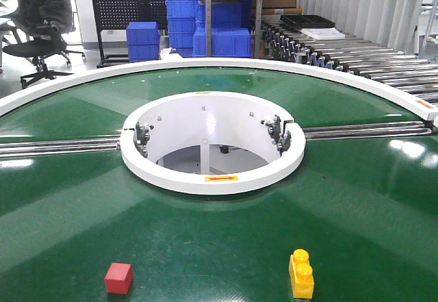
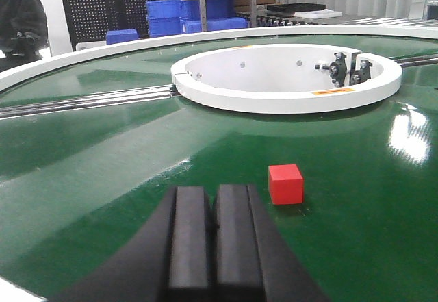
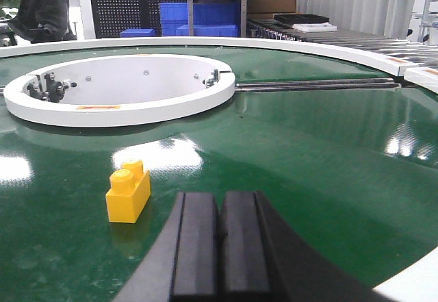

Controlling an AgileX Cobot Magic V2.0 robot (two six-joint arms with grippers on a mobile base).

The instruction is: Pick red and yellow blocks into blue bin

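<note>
A small red cube (image 1: pixel 118 277) lies on the green turntable near its front left; in the left wrist view the red cube (image 2: pixel 285 183) sits just ahead and right of my left gripper (image 2: pixel 212 196), which is shut and holds nothing. A yellow two-stud brick (image 1: pixel 301 273) lies at the front right; in the right wrist view the yellow brick (image 3: pixel 128 192) rests to the left of my right gripper (image 3: pixel 219 200), also shut and empty. The blue bin is out of view. Neither gripper shows in the front view.
A white ring (image 1: pixel 212 141) surrounds the hole at the turntable's centre, with metal rails (image 1: pixel 61 146) running out to both sides. Ribbed blue crates (image 1: pixel 205 31) are stacked at the back, a roller conveyor (image 1: pixel 363 59) runs at back right, and an office chair (image 1: pixel 41 28) stands at back left.
</note>
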